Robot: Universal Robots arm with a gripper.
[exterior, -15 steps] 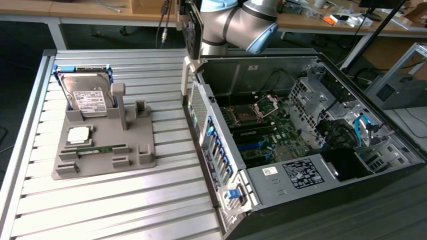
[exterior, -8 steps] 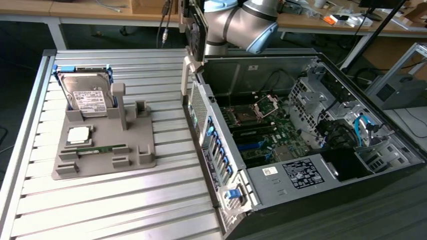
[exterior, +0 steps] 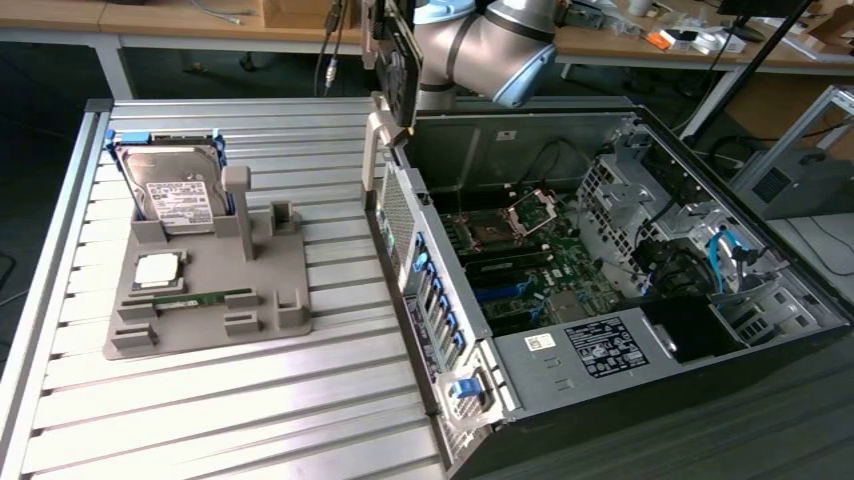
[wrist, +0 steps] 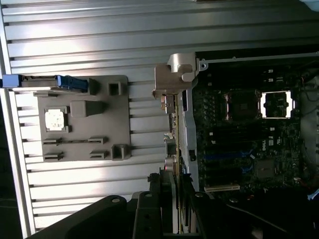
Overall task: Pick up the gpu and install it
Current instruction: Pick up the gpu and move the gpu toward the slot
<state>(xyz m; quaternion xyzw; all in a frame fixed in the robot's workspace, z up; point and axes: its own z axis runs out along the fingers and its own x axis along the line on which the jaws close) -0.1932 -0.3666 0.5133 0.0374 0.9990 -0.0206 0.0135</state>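
Ribbed aluminium slats make up the table, with wooden desks strewn with cables behind it. An open computer case lies on its side on the table, its motherboard facing up.

The arm reaches down from above the case's far left corner. The hand is closed on the gpu, one finger on each flat face of the card. In the wrist view the card shows edge-on, running straight out from between the fingers. The gpu hangs upright below the hand, clear of the table. Its silvery end bracket is the part farthest from the hand and sits just above the top edge of the case's wall. Whether bracket and wall touch cannot be told. The card is not seated in any slot of the motherboard, which lies below the hand and to one side of the card.

On the card's other side, towards the exterior view's left and well apart from the hand, a grey fixture tray rests on the table. In it a hard drive with a white label leans in a blue-edged holder at the end nearer the desks. A square processor chip lies flat near the middle, and a green memory stick lies just beside it.
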